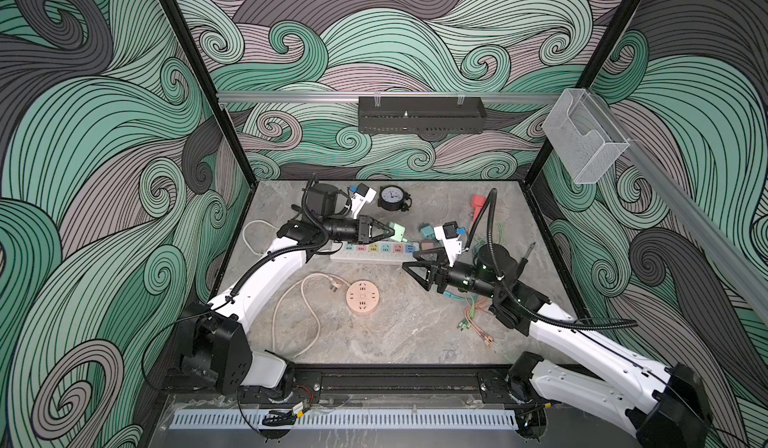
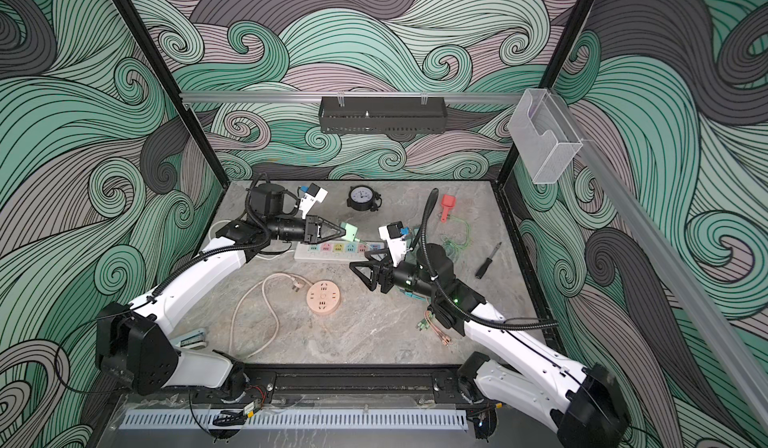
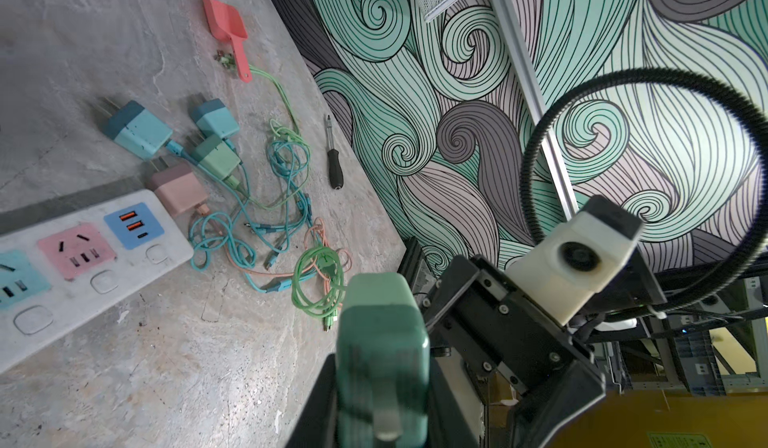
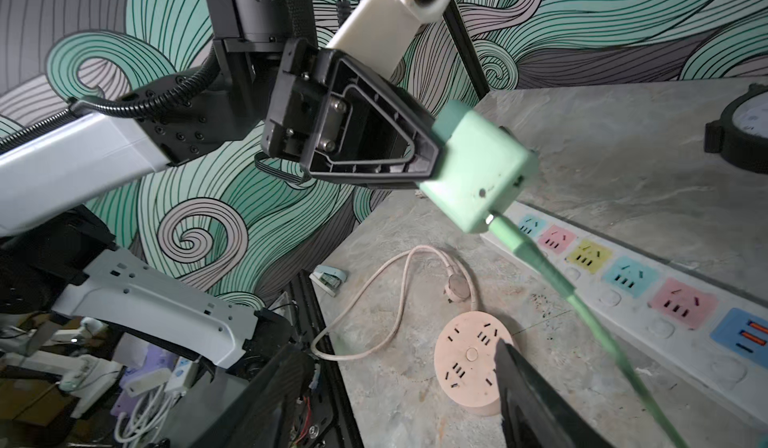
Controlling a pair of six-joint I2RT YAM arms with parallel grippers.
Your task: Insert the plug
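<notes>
My left gripper [image 1: 390,231] is clenched on the green plug [image 1: 398,231], held high over the power strip [image 1: 374,255]; my right gripper [image 1: 409,258] hangs released off the strip's end. The plug looks light, rigid and slick, its cable [image 4: 540,259] tugging; I'd pinch the flat sides, prongs clear.

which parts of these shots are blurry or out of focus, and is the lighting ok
Left wrist view: the green plug close to the lens is soft, while the power strip is sharp. Right wrist view: the green cable blurs as it nears the lens. Both top views: even light, only faint shadows on the table.
</notes>
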